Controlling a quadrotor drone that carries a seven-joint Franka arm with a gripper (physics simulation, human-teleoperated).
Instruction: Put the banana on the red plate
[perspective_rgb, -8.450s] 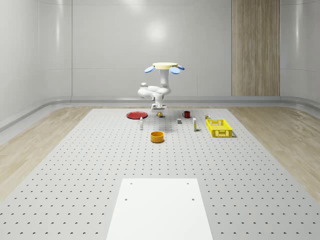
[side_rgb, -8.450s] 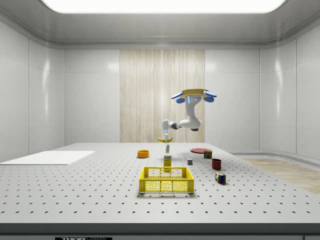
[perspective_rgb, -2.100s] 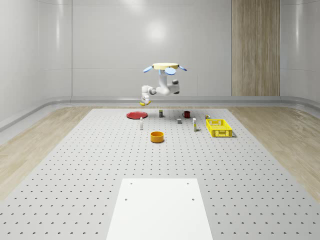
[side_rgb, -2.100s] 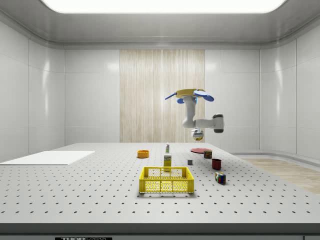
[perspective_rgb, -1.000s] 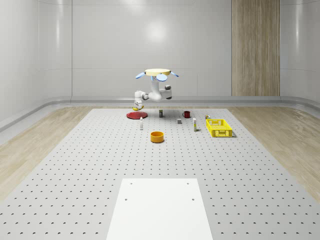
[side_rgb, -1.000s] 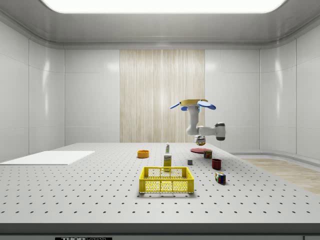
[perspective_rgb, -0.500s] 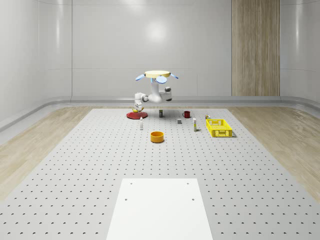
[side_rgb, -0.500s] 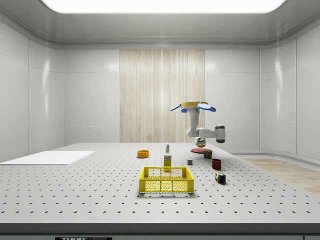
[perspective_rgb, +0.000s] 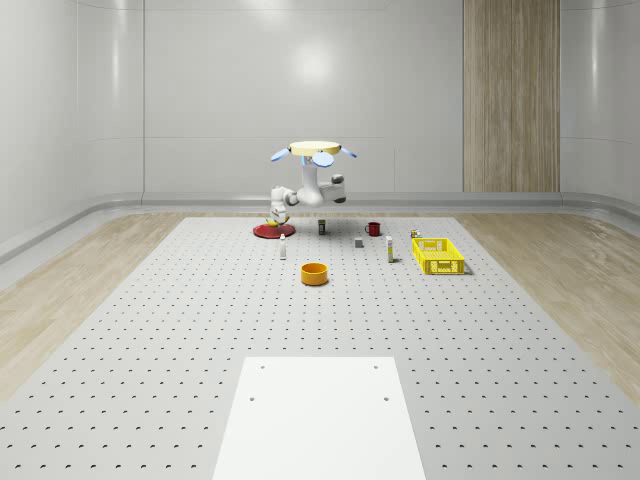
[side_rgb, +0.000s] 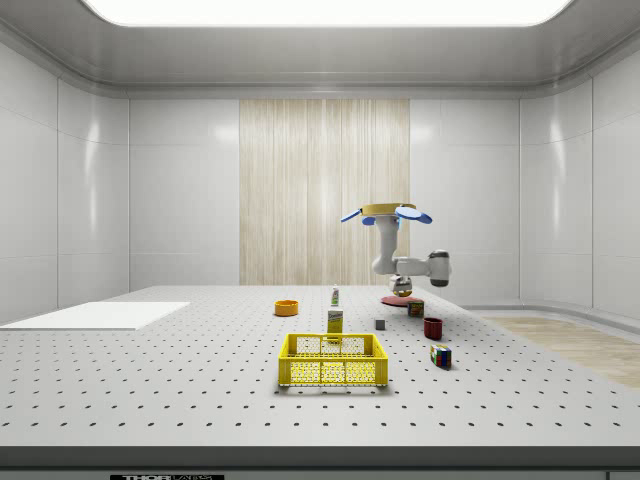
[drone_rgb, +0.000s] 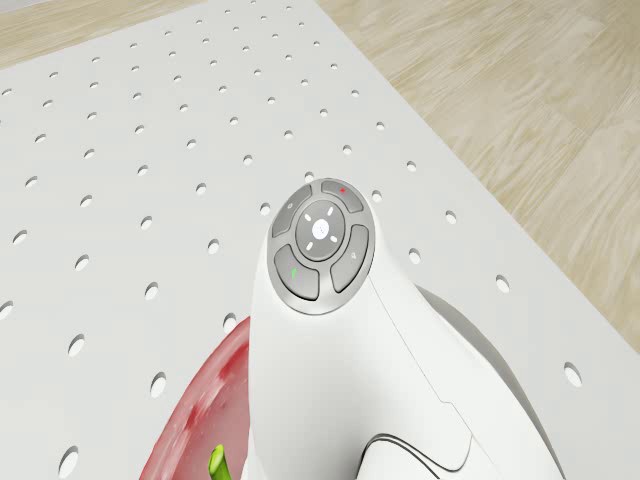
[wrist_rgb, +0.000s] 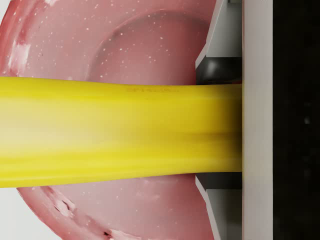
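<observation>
Only one brand name can be read. The round control pad (drone_rgb: 321, 247) on the robot arm carries only small symbols, a green mark and a red mark, and they spell nothing. The banana (wrist_rgb: 120, 134) bears a faint line of print on its skin, but the letters cannot be made out. A dark strip (side_rgb: 167, 477) at the near edge of the table in the side view has pale characters that read THORLABS.

The drone (perspective_rgb: 315, 150) hovers beside the plate (perspective_rgb: 267, 231); banana (wrist_rgb: 120, 132) above the plate.
</observation>
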